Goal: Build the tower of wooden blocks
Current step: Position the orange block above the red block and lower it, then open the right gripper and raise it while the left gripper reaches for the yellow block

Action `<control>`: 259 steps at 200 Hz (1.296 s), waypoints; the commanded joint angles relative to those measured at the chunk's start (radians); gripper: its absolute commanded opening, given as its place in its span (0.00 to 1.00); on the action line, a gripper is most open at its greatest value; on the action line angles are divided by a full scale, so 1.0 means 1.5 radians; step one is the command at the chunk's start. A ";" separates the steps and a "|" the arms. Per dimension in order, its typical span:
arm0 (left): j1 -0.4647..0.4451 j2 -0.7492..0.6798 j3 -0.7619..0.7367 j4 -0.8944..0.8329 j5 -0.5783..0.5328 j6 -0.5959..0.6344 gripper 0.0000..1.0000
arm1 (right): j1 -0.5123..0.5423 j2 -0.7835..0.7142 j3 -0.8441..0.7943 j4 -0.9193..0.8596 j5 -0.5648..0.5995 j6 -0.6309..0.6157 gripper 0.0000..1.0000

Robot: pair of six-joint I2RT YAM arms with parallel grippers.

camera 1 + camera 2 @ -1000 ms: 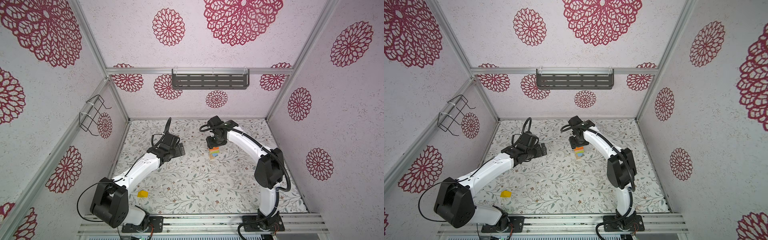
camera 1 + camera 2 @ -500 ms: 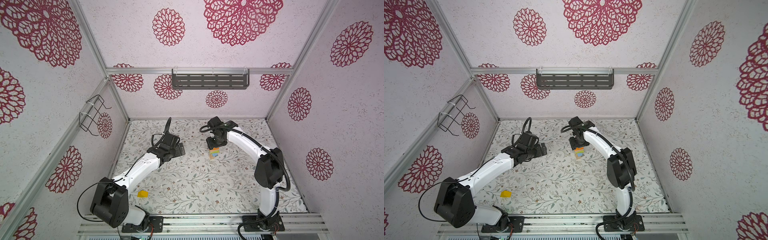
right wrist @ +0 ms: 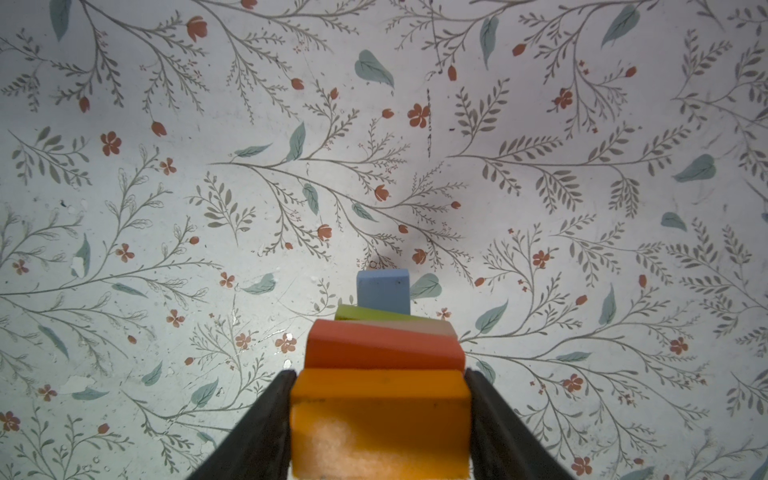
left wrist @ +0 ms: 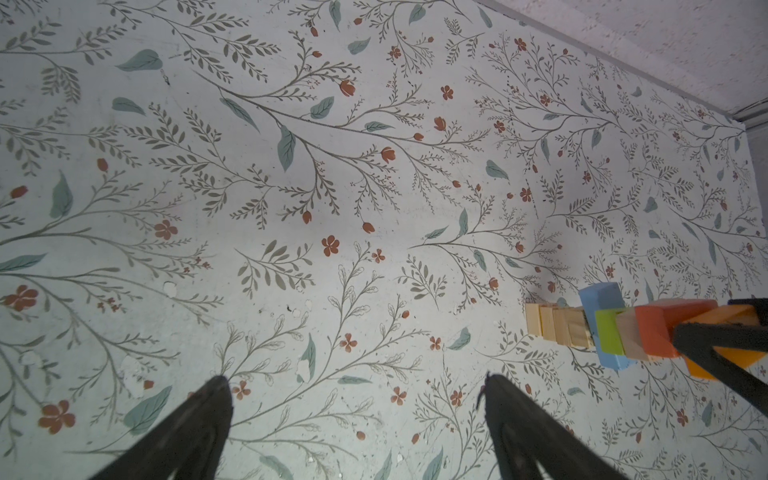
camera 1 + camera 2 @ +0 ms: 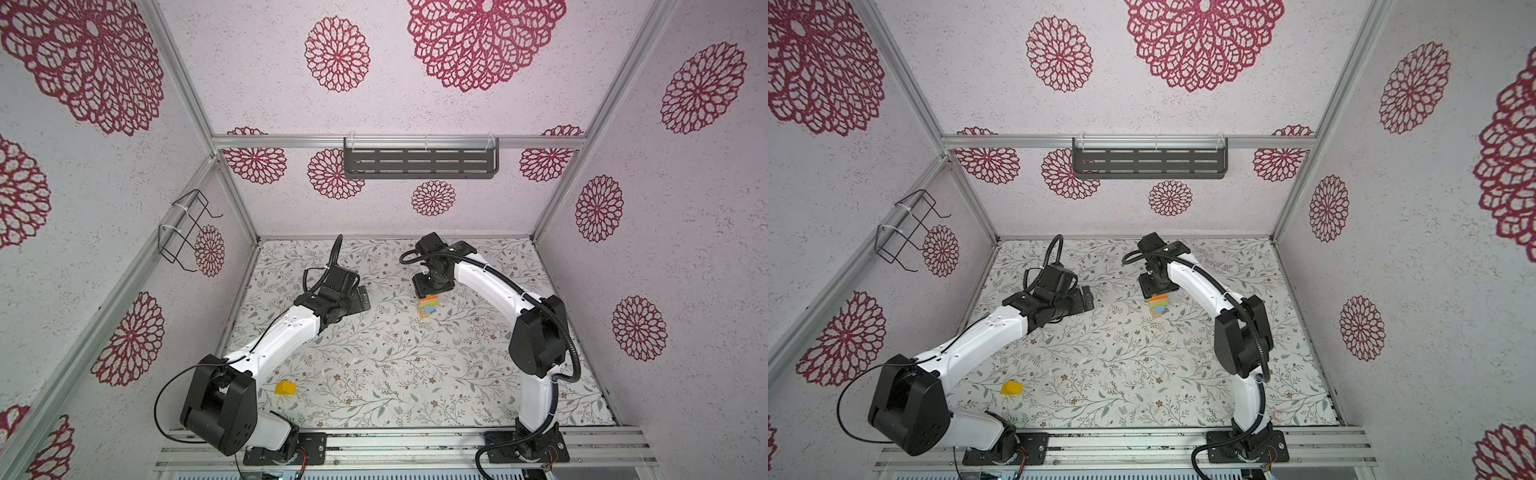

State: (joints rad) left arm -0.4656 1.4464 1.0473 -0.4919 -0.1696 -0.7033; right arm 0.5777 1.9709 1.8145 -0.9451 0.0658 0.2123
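My right pincer [image 3: 378, 374] grips the orange block [image 3: 380, 424] topping the tower [image 5: 428, 306]; my left pincer [image 4: 355, 378] hangs wide, open desk [image 4: 291, 187] all round it.

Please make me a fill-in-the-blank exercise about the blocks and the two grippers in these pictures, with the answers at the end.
1. The top block of the wood block tower, between the jaws of the right gripper, is ___.
2. In the tower, the lime green block rests on a light ___ block.
3. The lone block lying on the table apart from the tower is ___.
4. The left gripper holds nothing; its jaws are ___.
Answers: orange; blue; yellow; open.
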 commanded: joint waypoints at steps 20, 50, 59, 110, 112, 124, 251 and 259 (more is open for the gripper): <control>0.004 0.000 -0.001 0.009 0.000 0.002 0.97 | -0.007 -0.008 0.001 0.000 0.006 0.009 0.69; 0.004 -0.001 -0.002 0.010 0.002 0.001 0.97 | -0.007 -0.011 0.001 0.000 0.005 0.009 0.72; 0.004 -0.001 -0.002 0.008 0.001 0.000 0.97 | -0.007 -0.012 0.001 0.000 0.006 0.009 0.73; 0.008 -0.013 0.007 -0.015 0.004 -0.002 0.97 | -0.007 -0.048 -0.017 0.023 0.012 0.008 0.84; 0.009 -0.014 0.008 -0.018 0.007 -0.002 0.97 | -0.007 -0.051 -0.019 0.026 0.012 0.008 0.85; 0.015 -0.019 0.015 -0.039 0.015 -0.001 0.97 | -0.006 -0.073 -0.034 0.044 0.014 0.008 0.87; 0.100 -0.270 -0.088 -0.450 -0.117 -0.256 0.88 | -0.061 -0.387 -0.400 0.426 -0.096 0.061 0.99; 0.101 -0.288 -0.105 -0.462 -0.120 -0.287 0.87 | -0.065 -0.383 -0.411 0.441 -0.114 0.065 0.99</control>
State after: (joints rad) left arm -0.3248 1.0821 0.9432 -1.0428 -0.2749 -0.9504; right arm 0.4961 1.3884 1.2457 -0.4206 -0.0128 0.2687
